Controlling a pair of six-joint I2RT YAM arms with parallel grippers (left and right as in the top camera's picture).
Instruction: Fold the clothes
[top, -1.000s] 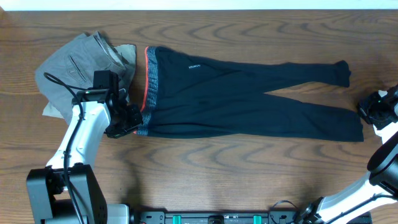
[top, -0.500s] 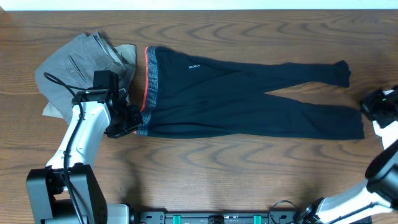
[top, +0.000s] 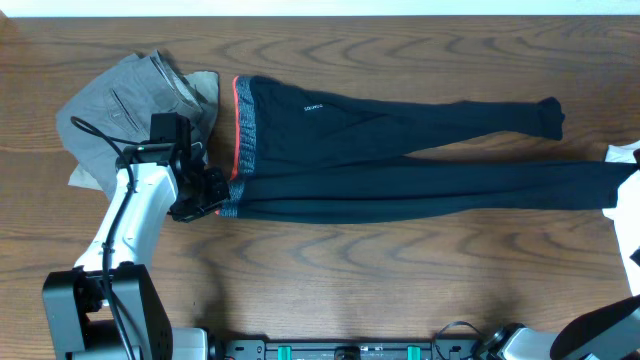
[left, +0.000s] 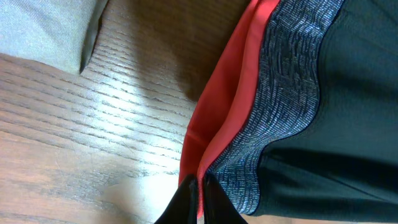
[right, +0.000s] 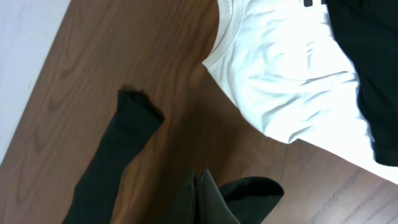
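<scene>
Overhead, far left: folded trousers (top: 128, 100), grey over khaki; how many pieces are in the heap cannot be told, as the layers overlap and the left arm crosses their lower edge

Left gripper (top: 218, 198): in the overhead view it is a dark mass against the lower corner of the waistband (top: 245, 135) and its jaws are not readable. In the left wrist view the tips are cut off by the bottom edge, pressed together with the red-coral rim pinched between them

Leggings (top: 400, 150): one pair, two legs, stretched along the middle of the table (top: 330, 290), waist to the left and just beside the trousers. Fabric black to dark navy. The waistband is heathered grey with a red-coral edge. One small white logo (top: 314, 106) sits below the band, too small to read. The upper leg ends in a cuff (top: 550, 118) short of the right edge. The lower leg is held taut, its end raised by the right gripper, and runs off the right edge, its cuff unseen from above

Right gripper (right: 200, 186): hardly seen from above. In the right wrist view its fingers are closed tight, with a bunched dark cuff (right: 252, 193) of the leggings at the tips

Far right: one white garment (right: 292, 81), partly out of frame, a black patch on it cut off at the corner
</scene>
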